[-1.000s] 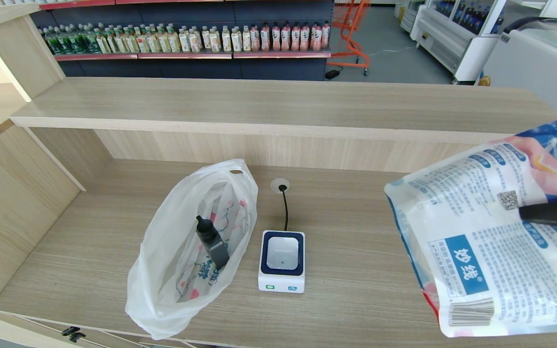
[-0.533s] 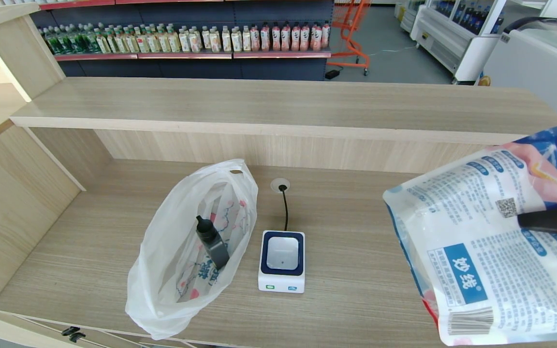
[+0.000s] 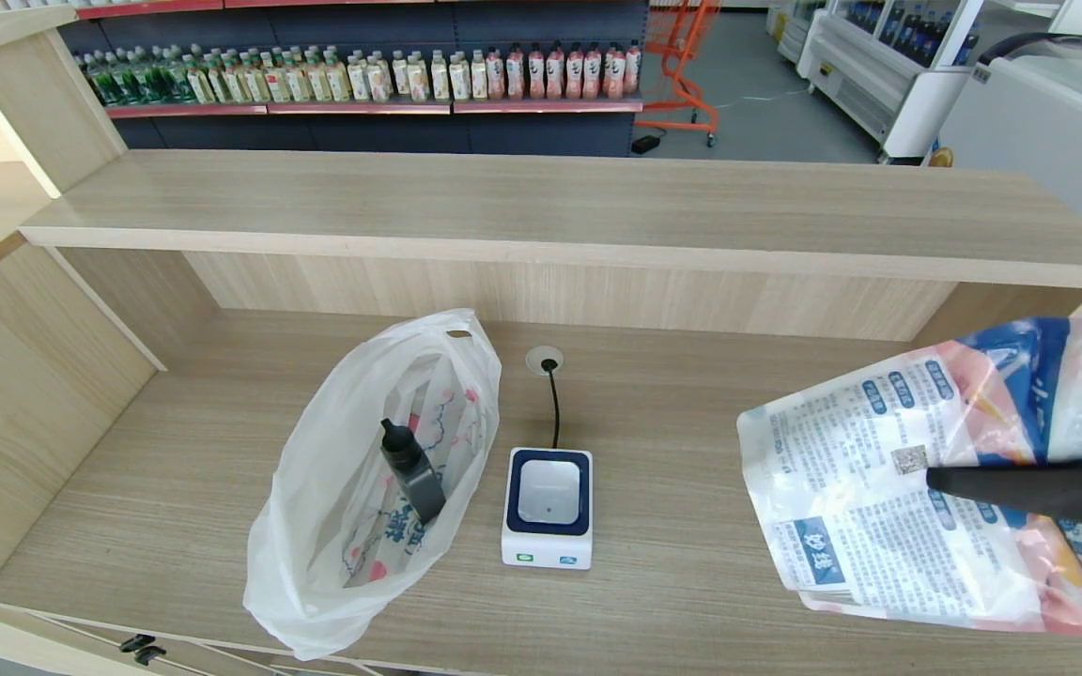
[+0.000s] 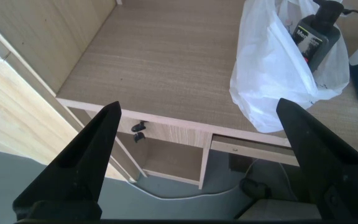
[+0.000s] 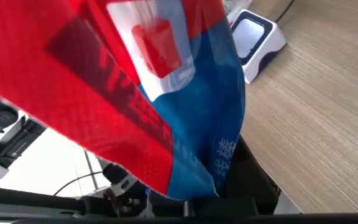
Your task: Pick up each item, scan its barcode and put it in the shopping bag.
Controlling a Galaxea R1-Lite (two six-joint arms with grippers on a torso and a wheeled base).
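A large white, blue and pink snack packet [image 3: 888, 498] hangs over the right end of the counter, tilted, printed back facing up. My right gripper [image 3: 943, 479] is shut on it, one black finger [image 3: 1029, 490] lying across the print. In the right wrist view the packet [image 5: 135, 93] shows red and blue close up, with the scanner [image 5: 257, 34] beyond. The white scanner [image 3: 548, 507] sits mid-counter, left of the packet. The clear shopping bag [image 3: 316, 563] lies left of it, holding a dark bottle [image 3: 409, 469]. My left gripper [image 4: 197, 162] hangs open above the counter's front edge.
A black cable [image 3: 554, 404] runs from the scanner to a grommet behind it. A raised wooden ledge [image 3: 541, 202] borders the back, and a side panel [image 3: 24, 376] closes the left. Drawers [image 4: 173, 134] sit under the front edge. Bare counter lies between scanner and packet.
My right gripper has lowered the packet toward the counter and tilted it flatter, so its barcode end has turned out of sight. The bag, scanner and bottle have not moved.
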